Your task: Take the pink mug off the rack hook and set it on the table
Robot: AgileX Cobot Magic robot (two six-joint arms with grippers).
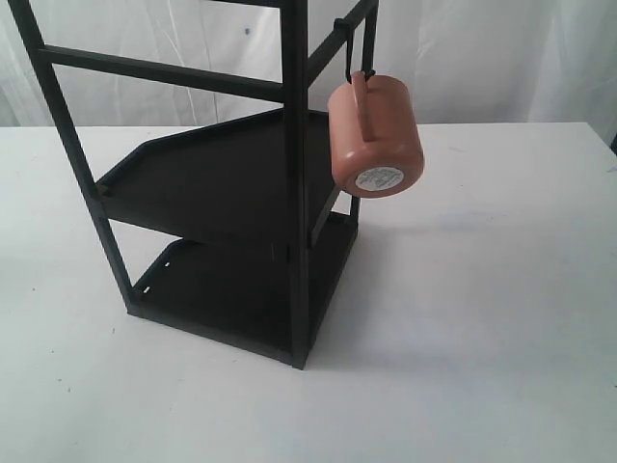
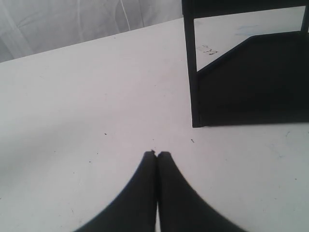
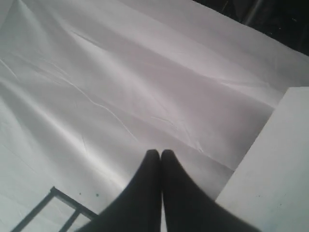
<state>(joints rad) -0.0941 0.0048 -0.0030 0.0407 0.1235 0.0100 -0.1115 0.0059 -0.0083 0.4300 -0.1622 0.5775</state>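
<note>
Left claw (image 2: 157, 153) and right claw (image 3: 160, 152) are pinched together, empty, neither near the pink mug (image 1: 376, 135). A sideways pull could snag its handle on the rack hook (image 1: 348, 53)

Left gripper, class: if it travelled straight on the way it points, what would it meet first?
Probably the white curtain behind the table; the shut left gripper points past the rack, though depth is unclear.
</note>
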